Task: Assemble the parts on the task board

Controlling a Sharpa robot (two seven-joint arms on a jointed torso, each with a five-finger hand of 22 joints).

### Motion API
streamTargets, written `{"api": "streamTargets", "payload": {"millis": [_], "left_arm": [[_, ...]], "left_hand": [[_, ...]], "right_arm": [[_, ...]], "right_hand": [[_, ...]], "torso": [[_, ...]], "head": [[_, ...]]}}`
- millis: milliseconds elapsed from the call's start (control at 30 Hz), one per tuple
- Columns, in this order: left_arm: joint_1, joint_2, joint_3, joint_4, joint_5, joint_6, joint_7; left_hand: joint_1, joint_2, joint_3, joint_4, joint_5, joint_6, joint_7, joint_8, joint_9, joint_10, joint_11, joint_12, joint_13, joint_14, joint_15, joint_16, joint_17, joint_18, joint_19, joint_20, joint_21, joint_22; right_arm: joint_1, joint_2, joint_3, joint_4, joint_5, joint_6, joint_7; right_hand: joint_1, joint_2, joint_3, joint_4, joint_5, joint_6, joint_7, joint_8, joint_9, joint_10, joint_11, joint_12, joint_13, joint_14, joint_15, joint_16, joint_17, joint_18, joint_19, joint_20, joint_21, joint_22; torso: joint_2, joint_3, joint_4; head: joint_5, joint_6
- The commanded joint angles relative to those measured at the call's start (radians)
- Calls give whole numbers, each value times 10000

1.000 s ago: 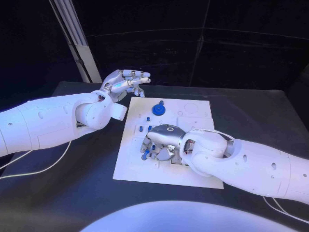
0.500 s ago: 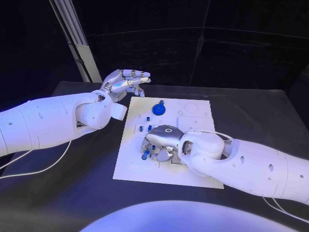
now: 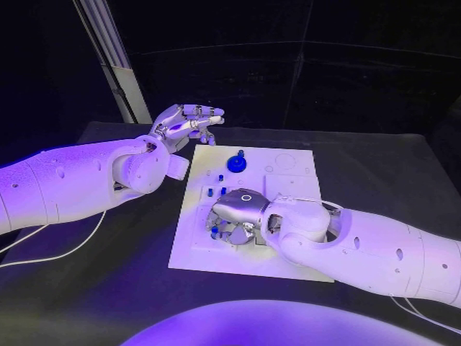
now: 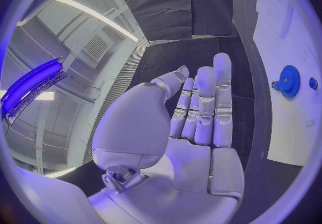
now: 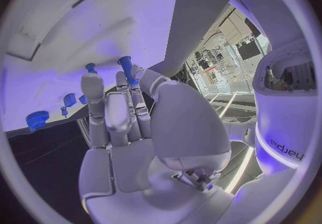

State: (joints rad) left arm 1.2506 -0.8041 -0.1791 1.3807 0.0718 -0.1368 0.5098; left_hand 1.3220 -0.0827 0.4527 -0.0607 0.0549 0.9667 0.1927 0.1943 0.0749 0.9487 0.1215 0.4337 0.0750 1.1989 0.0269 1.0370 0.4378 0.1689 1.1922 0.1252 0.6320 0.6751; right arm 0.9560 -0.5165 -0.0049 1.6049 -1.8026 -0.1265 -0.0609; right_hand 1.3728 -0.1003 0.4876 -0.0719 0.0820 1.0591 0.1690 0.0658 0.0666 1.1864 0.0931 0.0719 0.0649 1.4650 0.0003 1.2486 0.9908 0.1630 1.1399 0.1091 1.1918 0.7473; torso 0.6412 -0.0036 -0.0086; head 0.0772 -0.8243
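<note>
The white task board [image 3: 293, 162] lies mid-table. A blue gear [image 3: 238, 164] stands near its far edge, with small blue parts [image 3: 221, 177] just in front of it. My right hand [image 3: 241, 210] rests low over the board's middle, fingers pointing down at blue parts [image 3: 217, 230]. In the right wrist view a blue peg [image 5: 126, 68] sits pinched between thumb and a finger, and a second blue piece [image 5: 90, 67] touches another fingertip. My left hand [image 3: 189, 121] hovers beyond the board's far left corner, fingers extended, holding nothing. The gear [image 4: 290, 81] lies off to its side.
A pale upright post [image 3: 117, 72] stands behind the table's far left corner. White cables [image 3: 44, 252] trail over the table under my left arm. The board [image 5: 53, 79] has printed outlines and shallow recesses near its far right.
My right hand has crept a little toward the board's near left, staying low over the blue parts. The left hand has not moved.
</note>
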Motion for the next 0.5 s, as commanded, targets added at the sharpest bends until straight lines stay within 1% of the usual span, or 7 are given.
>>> {"api": "streamTargets", "payload": {"millis": [33,133,200,267,400,500], "left_arm": [[17,14,8,3,22,138,19],[17,15,8,0,22,145,14],[17,15,8,-1,22,148,9],[17,14,8,-4,22,152,4],[17,11,8,-15,22,162,-9],[17,5,8,-21,22,172,-17]], "left_hand": [[9,54,-8,-47,41,-74,-4,66,-10,-61,-23,55,-12,-75,13,-42,-11,141,-78,1,-42,-12],[2,61,-15,-58,39,-88,2,83,-11,-83,-17,76,-18,-83,17,-36,-29,141,-76,3,-54,-21],[2,61,-15,-58,39,-88,2,83,-11,-83,-17,76,-18,-83,17,-36,-29,141,-76,3,-54,-21],[2,61,-15,-58,39,-88,2,83,-11,-83,-17,76,-18,-83,17,-36,-29,141,-76,3,-54,-21],[2,61,-15,-58,39,-88,2,83,-11,-83,-17,76,-18,-83,17,-36,-29,141,-76,3,-54,-21],[2,61,-15,-58,39,-88,2,83,-11,-83,-17,76,-18,-83,17,-36,-29,141,-76,3,-54,-21]], "right_arm": [[-2,23,-19,24,-166,24,-14],[-1,22,-25,17,-126,-40,12],[-1,11,-27,16,-85,-119,34],[-1,-7,-29,23,-51,-247,57],[-2,-117,-30,86,130,-872,179],[-5,-311,-30,223,348,-1404,333]], "right_hand": [[-255,-122,-72,103,-16,-218,28,-48,-16,-425,101,-118,-45,110,142,16,-83,-114,-95,63,-62,-93],[-422,-273,-233,161,11,-472,52,-46,-19,-937,183,-106,-44,42,212,-98,-295,-70,-241,138,-207,-335],[-501,-336,-402,195,35,-627,96,-44,-17,-1217,232,-87,-35,-6,250,-190,-456,-42,-333,182,-313,-502],[-545,-376,-639,220,49,-851,100,-41,-18,-1477,255,-59,-23,-50,272,-281,-611,-10,-421,217,-431,-676],[-594,-380,-1257,303,82,-1348,130,-43,-18,-1932,297,-14,-10,-100,301,-420,-851,35,-559,257,-670,-1021],[-560,-363,-1577,333,100,-1566,149,-45,-16,-2084,310,39,-3,-105,316,-448,-907,51,-588,266,-757,-1139]], "torso": [[4,0,1],[0,0,-4],[2,-1,-5],[-1,-2,-5],[-15,0,-9],[-18,5,-14]], "head": [[-4,10],[-9,14],[-9,12],[-9,12],[-13,10],[-16,15]]}}
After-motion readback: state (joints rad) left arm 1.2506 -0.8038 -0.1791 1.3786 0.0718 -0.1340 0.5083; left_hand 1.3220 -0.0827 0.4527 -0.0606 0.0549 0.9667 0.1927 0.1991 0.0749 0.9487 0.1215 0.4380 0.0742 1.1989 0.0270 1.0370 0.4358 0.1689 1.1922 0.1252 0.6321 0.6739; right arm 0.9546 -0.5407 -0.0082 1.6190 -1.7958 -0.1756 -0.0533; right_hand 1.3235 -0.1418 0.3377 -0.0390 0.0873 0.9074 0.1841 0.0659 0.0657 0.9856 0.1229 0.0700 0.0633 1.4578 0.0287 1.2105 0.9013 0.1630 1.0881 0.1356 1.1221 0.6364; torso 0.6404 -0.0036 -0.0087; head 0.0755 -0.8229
